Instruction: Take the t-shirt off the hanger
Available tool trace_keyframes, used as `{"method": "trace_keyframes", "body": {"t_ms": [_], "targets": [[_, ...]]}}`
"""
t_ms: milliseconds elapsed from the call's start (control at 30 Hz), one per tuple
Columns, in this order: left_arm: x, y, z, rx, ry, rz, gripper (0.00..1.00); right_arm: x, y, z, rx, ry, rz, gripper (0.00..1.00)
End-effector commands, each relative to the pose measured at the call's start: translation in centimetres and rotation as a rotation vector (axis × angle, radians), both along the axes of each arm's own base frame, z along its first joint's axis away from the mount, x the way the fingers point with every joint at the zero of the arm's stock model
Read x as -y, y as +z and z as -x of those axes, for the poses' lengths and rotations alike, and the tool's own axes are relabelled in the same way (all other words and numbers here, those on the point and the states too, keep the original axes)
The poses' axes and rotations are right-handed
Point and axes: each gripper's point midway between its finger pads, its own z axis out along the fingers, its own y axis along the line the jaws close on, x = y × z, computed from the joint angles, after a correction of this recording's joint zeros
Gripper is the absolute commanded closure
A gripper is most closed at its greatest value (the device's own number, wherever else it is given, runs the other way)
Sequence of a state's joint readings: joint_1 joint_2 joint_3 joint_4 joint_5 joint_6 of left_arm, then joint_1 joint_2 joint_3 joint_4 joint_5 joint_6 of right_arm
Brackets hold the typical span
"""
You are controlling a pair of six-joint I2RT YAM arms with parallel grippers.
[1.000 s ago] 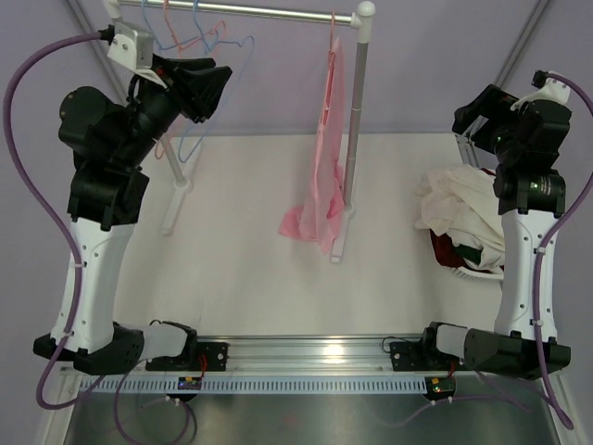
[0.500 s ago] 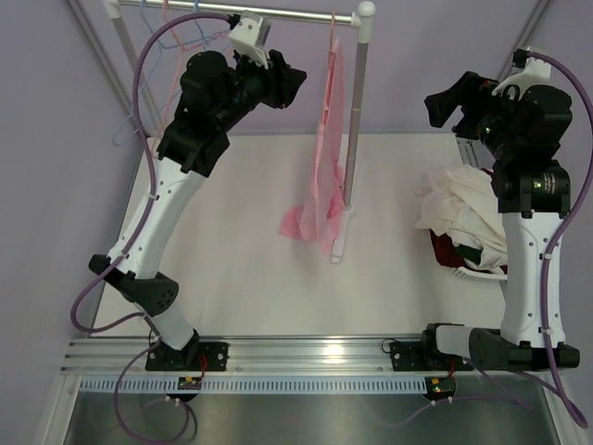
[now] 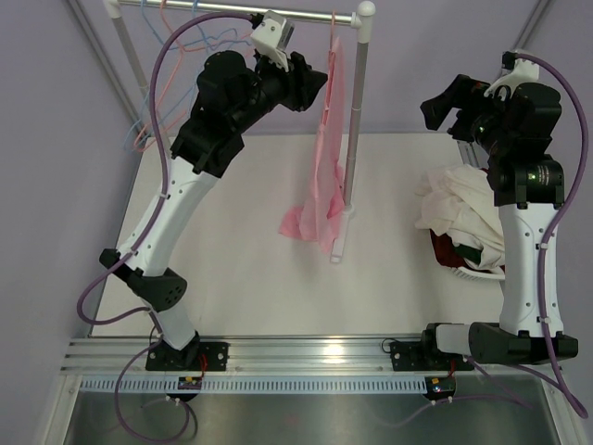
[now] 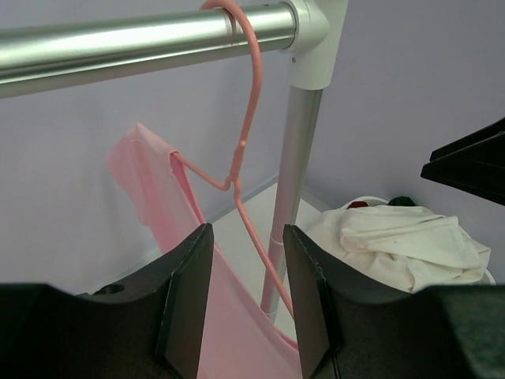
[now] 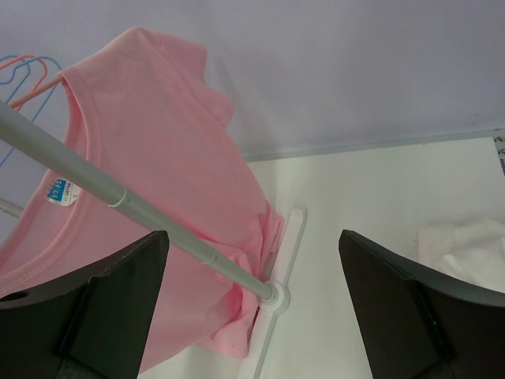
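A pink t-shirt [image 3: 324, 139] hangs on a pink hanger [image 4: 245, 150] hooked over the steel rail [image 3: 278, 11] near its right end; the hem rests bunched on the table. It also shows in the right wrist view [image 5: 158, 197]. My left gripper [image 3: 315, 85] is open, raised just left of the shirt's shoulder; in the left wrist view the hanger's sloping arm runs between its fingers [image 4: 189, 300] without touching them. My right gripper [image 3: 435, 109] is open and empty, held high to the right of the rack, facing the shirt.
Several empty blue and pink hangers [image 3: 153, 74] hang at the rail's left end. The rack's right post [image 3: 352, 139] stands right beside the shirt, its foot [image 5: 276, 292] on the table. A pile of white and dark red clothes [image 3: 459, 218] lies at the right.
My left arm has swung from the far left across to the shirt's hanger. My right gripper has turned and reached left toward the rack. The shirt has not moved.
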State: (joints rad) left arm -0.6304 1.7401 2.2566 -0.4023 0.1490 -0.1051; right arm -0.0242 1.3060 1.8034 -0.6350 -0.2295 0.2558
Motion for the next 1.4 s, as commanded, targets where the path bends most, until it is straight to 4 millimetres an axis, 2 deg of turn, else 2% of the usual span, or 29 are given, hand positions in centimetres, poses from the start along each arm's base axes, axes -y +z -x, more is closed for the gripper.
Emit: {"method": "trace_keyframes", "body": {"t_ms": [0, 233, 400, 567, 600, 633, 733, 867, 1133, 1200, 1367], "targets": [[1.0, 1.6, 0.3, 0.05, -0.022, 0.026, 0.55, -0.6, -0.1, 0.3, 0.0, 0.026, 0.02, 0.01], [2.4, -0.4, -1.2, 0.032, -0.013, -0.009, 0.55, -0.4, -0.3, 0.5, -0.002, 0.017, 0.034, 0.0], [2.5, -1.4, -2.2, 0.028, 0.019, -0.036, 0.58, -0.2, -0.4, 0.5, 0.002, 0.011, 0.041, 0.01], [2.1, -1.9, -3.0, 0.038, 0.073, -0.061, 0.71, -0.3, -0.5, 0.5, 0.003, 0.016, 0.043, 0.0], [2.0, -2.0, -3.1, 0.037, 0.084, -0.067, 0.75, -0.3, -0.4, 0.6, 0.004, 0.015, 0.042, 0.01], [1.9, -2.0, -3.2, 0.042, 0.095, -0.07, 0.85, -0.3, -0.6, 0.5, 0.0, 0.017, 0.043, 0.01], [1.8, -1.6, -3.0, 0.049, 0.105, -0.066, 0.92, -0.3, -0.5, 0.5, 0.004, 0.017, 0.043, 0.0], [0.9, 0.1, -2.8, 0.106, 0.172, -0.064, 1.0, -0.4, -0.8, 0.3, -0.003, 0.024, 0.045, 0.01], [-1.1, 4.3, -1.4, 0.213, 0.279, -0.009, 1.0, -0.5, -1.0, 0.1, -0.007, 0.031, 0.051, 0.01], [-1.9, 4.9, -1.3, 0.233, 0.341, -0.009, 1.0, -0.5, -1.1, 0.1, -0.008, 0.035, 0.054, 0.01], [-3.5, 7.7, -0.2, 0.345, 0.489, -0.008, 1.0, -0.5, -1.3, 0.0, -0.014, 0.037, 0.058, 0.01]]}}
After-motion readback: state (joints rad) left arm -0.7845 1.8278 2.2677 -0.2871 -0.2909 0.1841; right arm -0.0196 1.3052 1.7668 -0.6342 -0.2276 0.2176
